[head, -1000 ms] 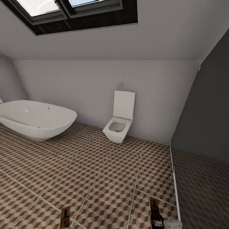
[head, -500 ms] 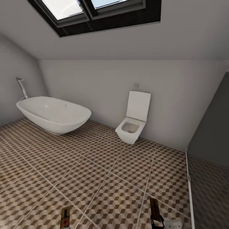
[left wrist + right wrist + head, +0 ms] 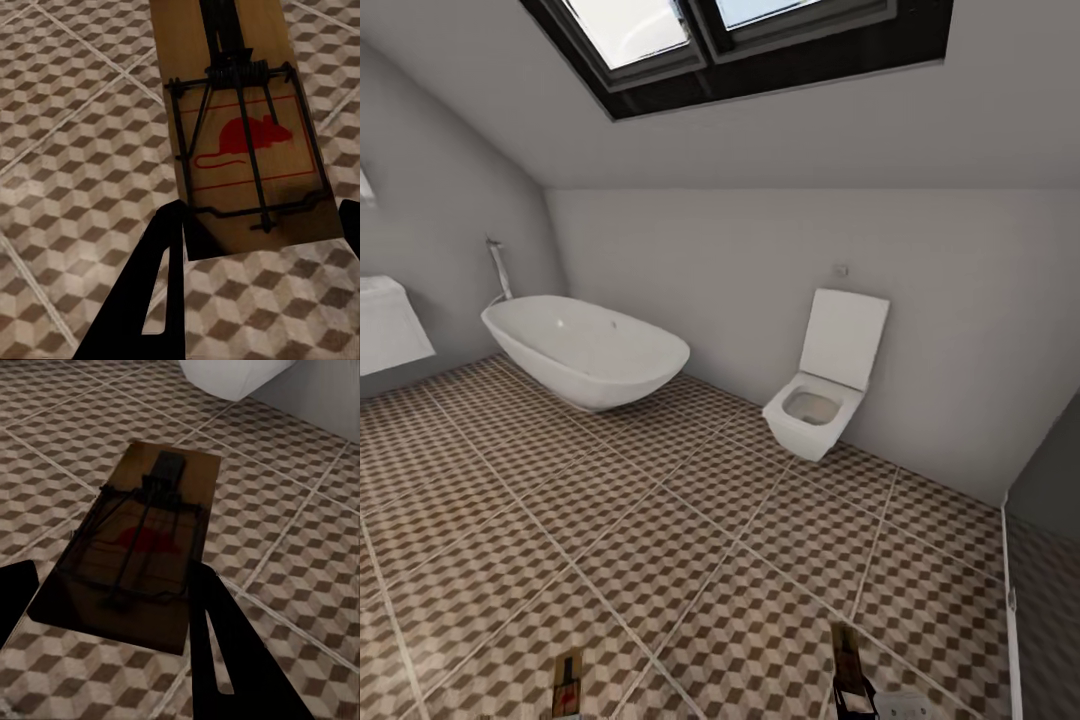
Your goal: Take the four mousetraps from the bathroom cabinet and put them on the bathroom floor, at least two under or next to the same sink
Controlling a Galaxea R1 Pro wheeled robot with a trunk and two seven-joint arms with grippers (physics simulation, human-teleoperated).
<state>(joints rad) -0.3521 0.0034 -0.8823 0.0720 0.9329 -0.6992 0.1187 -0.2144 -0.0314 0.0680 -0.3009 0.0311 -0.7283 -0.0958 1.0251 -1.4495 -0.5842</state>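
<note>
From the head view, the cube-patterned bathroom floor (image 3: 660, 520) runs to a white bathtub (image 3: 585, 350) and a wall-hung toilet (image 3: 825, 385), with two mousetraps showing at the bottom edge. At the left wrist, the left gripper (image 3: 259, 247) pinches a mousetrap with a red mouse print (image 3: 240, 142) above the tiles. At the right wrist, the right gripper (image 3: 112, 607) clamps a darker mousetrap (image 3: 139, 540) the same way.

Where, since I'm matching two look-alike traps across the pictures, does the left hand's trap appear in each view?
Head view: the left trap is at the bottom edge, left of centre.
Left wrist view: the left trap is large in the upper middle, with its red mouse print showing.
Right wrist view: the one here is the right trap, in shadow.
Shared landmark: the cube-pattern floor lies beneath both traps.
</note>
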